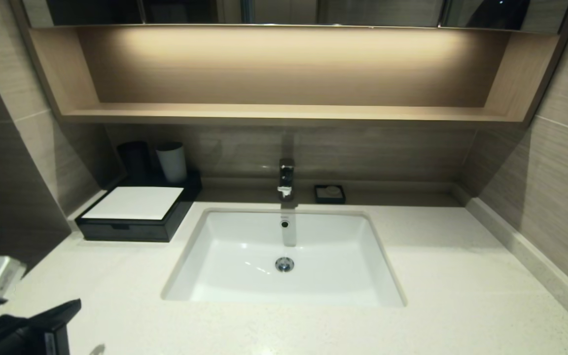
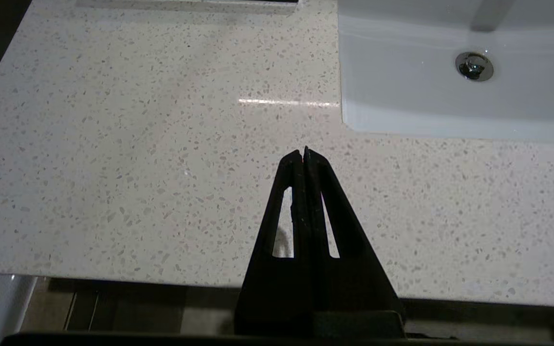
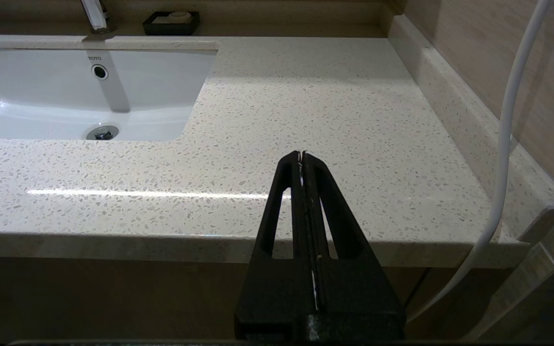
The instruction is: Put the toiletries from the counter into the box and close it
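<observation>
Step in hand: judging by how things lie, the work looks finished; no toiletries show on the worktop (image 1: pixel 437 276) in any view, and the box (image 1: pixel 136 214) sits with its drawer front flush.
Toiletries: not visible; presumably inside the box, though its inside cannot be seen.
Box: at the back left corner of the worktop, left of the sink (image 1: pixel 284 256), white top panel up, notched front facing the robot.
Left pincer (image 2: pixel 304 154): pressed together on nothing, hanging over the near left part of the worktop, well apart from the box.
Right pincer (image 3: pixel 301 156): pressed together on nothing, low over the near right part of the worktop; out of the head view.
Next move: probably none beyond parking the arms; if a check were wanted, the drawer notch is the place to look.
Around: a black cup (image 1: pixel 133 158) and a white cup (image 1: pixel 171 161) stand behind the box; a faucet (image 1: pixel 286 178) and a soap dish (image 1: pixel 329 194) behind the sink; a wooden shelf (image 1: pixel 284 113) above.
In the way: nothing lies between the pincers and the box; a white cable (image 3: pixel 512 125) hangs beside the right arm.
</observation>
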